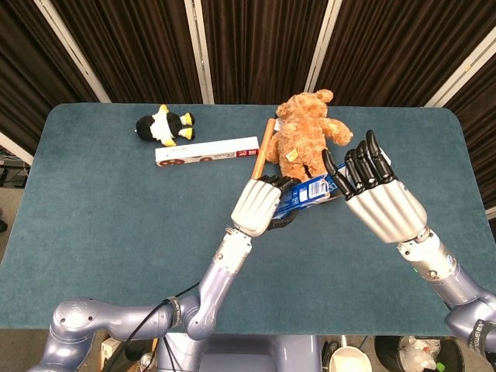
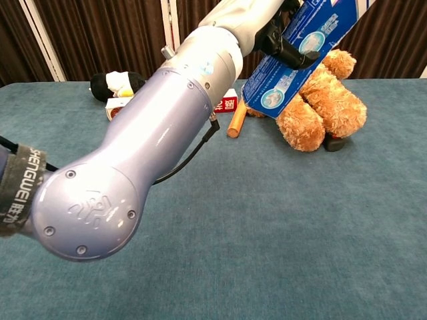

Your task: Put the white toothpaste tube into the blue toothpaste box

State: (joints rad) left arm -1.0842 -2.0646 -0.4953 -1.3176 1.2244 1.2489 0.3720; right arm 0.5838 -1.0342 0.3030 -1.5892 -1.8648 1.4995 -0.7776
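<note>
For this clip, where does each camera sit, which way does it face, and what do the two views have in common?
Head view: high above the table, looking steeply down; both forearms show, left hand holding the blue toothpaste box, right hand spread.
Chest view: low at the table's near edge, looking across it; the left arm crosses its upper left part.
Shared: box, teddy bear, penguin toy, white carton.
</note>
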